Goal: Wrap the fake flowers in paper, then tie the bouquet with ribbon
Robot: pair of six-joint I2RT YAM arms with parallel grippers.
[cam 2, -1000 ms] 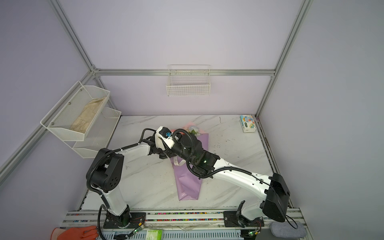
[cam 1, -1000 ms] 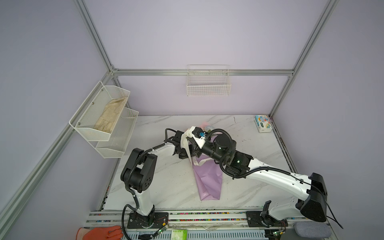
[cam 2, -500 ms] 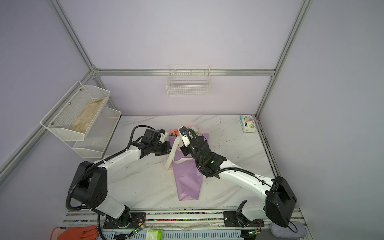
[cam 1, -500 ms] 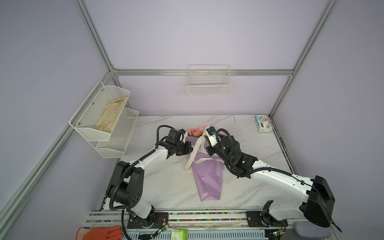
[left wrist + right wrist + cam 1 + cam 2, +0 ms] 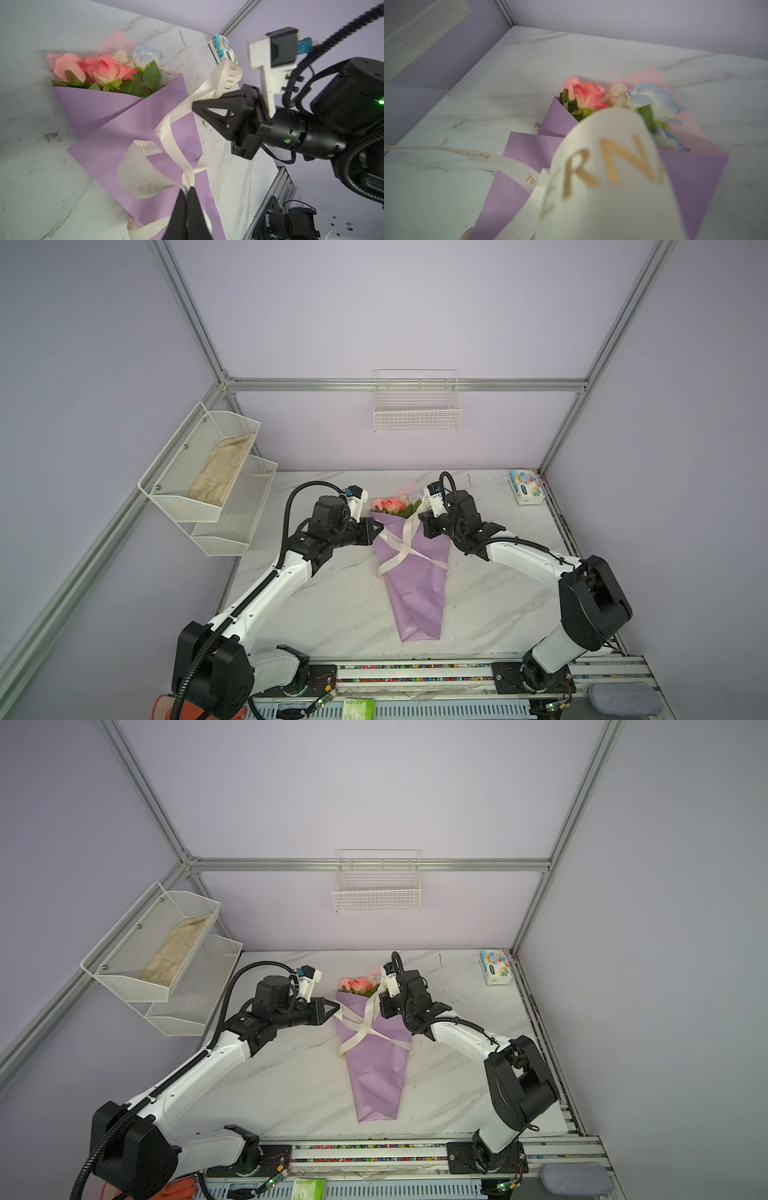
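While left gripper, right gripper pinch ribbon, bouquet lies between.

White arm links, black joint housings, ribbed black cable conduit, screw-studded black triangular jaws, white wrist-camera bracket.

Gold "ETERNAL", "LOVE" on ribbon

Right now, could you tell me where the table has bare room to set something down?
Bare table shows at the front on both sides of the bouquet, out to the left arm and the right arm, and at the back beside the tissue pack. Crowded mid-table, where left gripper and right gripper pinch the ribbon.
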